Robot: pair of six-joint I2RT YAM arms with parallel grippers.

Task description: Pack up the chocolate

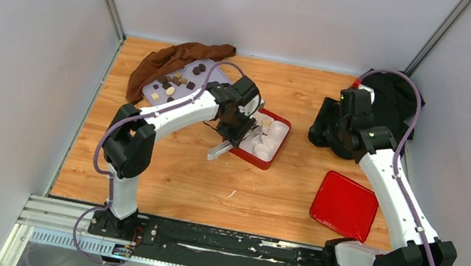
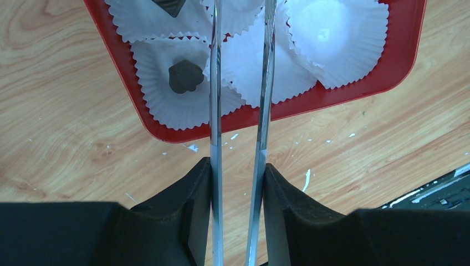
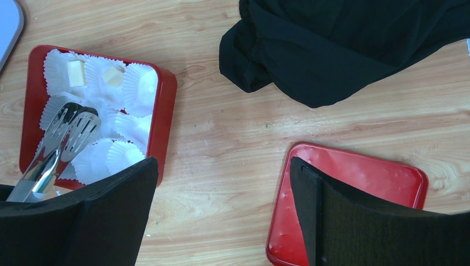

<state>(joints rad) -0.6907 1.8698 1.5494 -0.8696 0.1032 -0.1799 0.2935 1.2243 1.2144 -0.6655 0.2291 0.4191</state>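
Most of the chocolate (image 1: 176, 81) lay loose on a pale tray (image 1: 153, 85) at the far left of the counter (image 1: 283, 177). These were small dark brown pieces with a few tan ones among them. In the red box (image 2: 400, 61), a dark flower-shaped piece (image 2: 185, 76) sat flat in a white paper cup (image 2: 161, 108). Two cream squares (image 3: 76, 72) sat in neighbouring cups at one corner.
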